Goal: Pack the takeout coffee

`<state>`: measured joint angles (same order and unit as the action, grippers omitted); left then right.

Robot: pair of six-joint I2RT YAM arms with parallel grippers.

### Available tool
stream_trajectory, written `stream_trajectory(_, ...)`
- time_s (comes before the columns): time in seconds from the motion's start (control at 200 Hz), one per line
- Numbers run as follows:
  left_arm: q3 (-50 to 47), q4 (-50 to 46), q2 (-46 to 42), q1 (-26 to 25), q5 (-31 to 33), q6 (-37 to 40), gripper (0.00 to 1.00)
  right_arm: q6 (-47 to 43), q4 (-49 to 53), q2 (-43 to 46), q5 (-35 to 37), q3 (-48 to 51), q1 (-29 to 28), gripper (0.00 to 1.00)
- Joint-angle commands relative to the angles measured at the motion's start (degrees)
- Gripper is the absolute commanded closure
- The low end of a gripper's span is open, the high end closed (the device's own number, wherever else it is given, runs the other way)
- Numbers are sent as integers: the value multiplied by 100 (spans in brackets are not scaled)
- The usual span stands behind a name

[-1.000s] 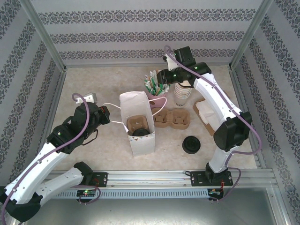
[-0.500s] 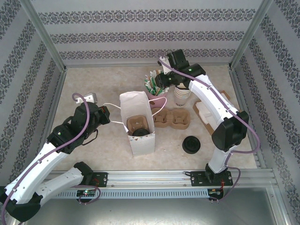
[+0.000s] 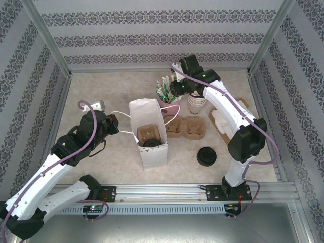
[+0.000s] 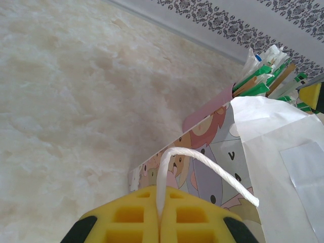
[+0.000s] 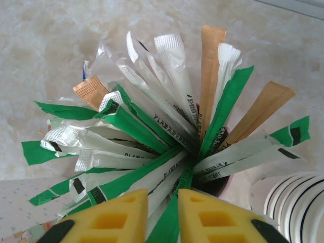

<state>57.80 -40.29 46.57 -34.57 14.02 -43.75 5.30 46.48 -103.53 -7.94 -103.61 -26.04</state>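
Two black-lidded coffees are counted. The first coffee (image 3: 150,143) is seated in a brown carrier (image 3: 145,132) inside the one white bag (image 3: 153,153) at frame centre. The second coffee (image 3: 206,155) stands on the table (image 3: 101,91), lower right of centre. A second carrier (image 3: 186,129) lies right of the bag, and one paper-cup stack (image 3: 196,105) is noted above it. The left gripper (image 4: 159,197) is clamped on the bag's cord (image 4: 202,162). The right gripper (image 5: 163,202) is narrowed about the sachets (image 5: 167,126); a hold cannot be confirmed. The sachet print is not legible.

Small black lettering is printed along the green-and-white sachets (image 5: 167,126). Only a fragment reading "PLA" can be made out on several of them. The remainder is too small to be read.
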Motion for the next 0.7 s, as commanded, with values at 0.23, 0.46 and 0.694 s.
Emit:
stream_trajectory(0.23, 100, -91, -16, -85, 75, 95, 100, -238, 306, 263, 609, -386, -153, 100)
stream_trajectory(0.46, 78, -39, -10, -85, 31, 105, 100, -96, 935, 1053, 1496, -1573, -374, 100)
stream_trajectory(0.694, 39, 22, -22, -88, -60, 123, 100, 232, 806, 2433, 1789, -1897, -1025, 100)
